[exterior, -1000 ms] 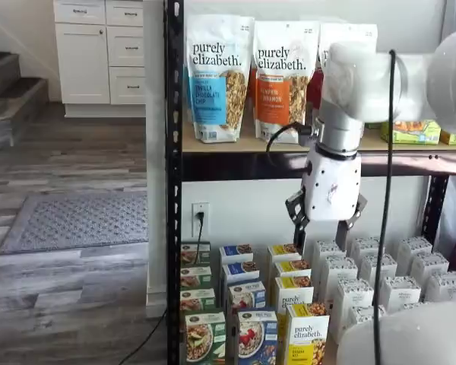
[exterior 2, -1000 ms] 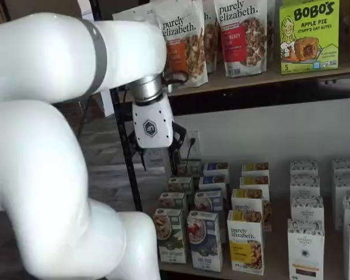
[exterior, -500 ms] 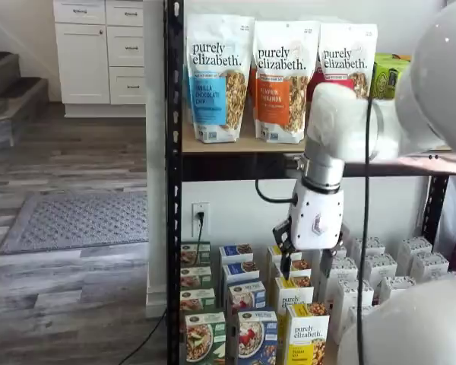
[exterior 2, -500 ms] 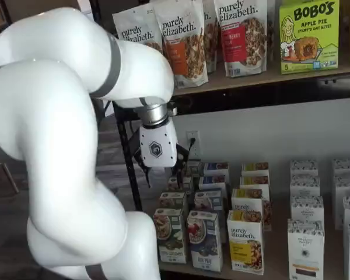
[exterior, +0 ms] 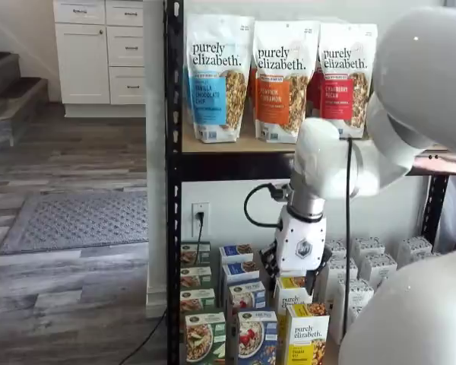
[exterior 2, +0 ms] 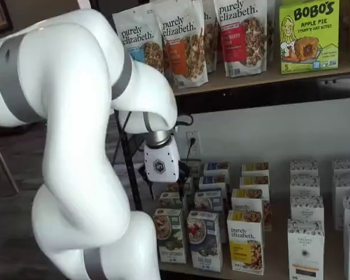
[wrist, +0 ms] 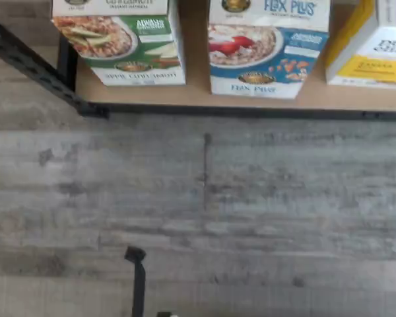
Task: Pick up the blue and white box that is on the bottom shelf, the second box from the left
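Observation:
The blue and white box (wrist: 267, 49) stands at the front edge of the bottom shelf (wrist: 197, 98), between a green-trimmed box and a yellow one. It also shows in both shelf views (exterior: 256, 337) (exterior 2: 205, 240), with several alike in a row behind it. My gripper (exterior: 295, 275) hangs low in front of the rack, above the rows of boxes and apart from them. Its black fingers stand spread with a gap and hold nothing. It also shows in a shelf view (exterior 2: 162, 185). The wrist view shows no fingers.
A green-trimmed box (exterior: 204, 338) and a yellow "purely elizabeth" box (exterior: 307, 334) flank the blue one. White boxes (exterior 2: 306, 245) fill the shelf's right side. Granola bags (exterior: 216, 76) stand on the upper tier. A black rack post (exterior: 173, 182) rises at the left. Grey plank floor (wrist: 204, 198) lies before the shelf.
My gripper has come down and moved left in a shelf view, from just under the upper tier to just above the rows of boxes. The fingers stay spread. No box has moved.

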{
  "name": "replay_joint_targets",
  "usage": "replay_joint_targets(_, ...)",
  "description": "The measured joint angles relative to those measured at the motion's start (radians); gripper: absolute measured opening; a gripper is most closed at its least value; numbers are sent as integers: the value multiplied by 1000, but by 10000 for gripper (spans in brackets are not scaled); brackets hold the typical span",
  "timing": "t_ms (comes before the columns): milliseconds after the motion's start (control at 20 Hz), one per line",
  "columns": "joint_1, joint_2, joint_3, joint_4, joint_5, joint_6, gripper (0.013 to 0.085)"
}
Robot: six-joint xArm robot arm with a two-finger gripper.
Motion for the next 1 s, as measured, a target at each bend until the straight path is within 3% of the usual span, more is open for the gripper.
replay_joint_targets(350,27,131,6,-37,-164,49,850)
replay_joint_targets(600,44,225,-4,-16,-266,44,850)
replay_joint_targets(1000,34,354,-50,-40,-367,53,850)
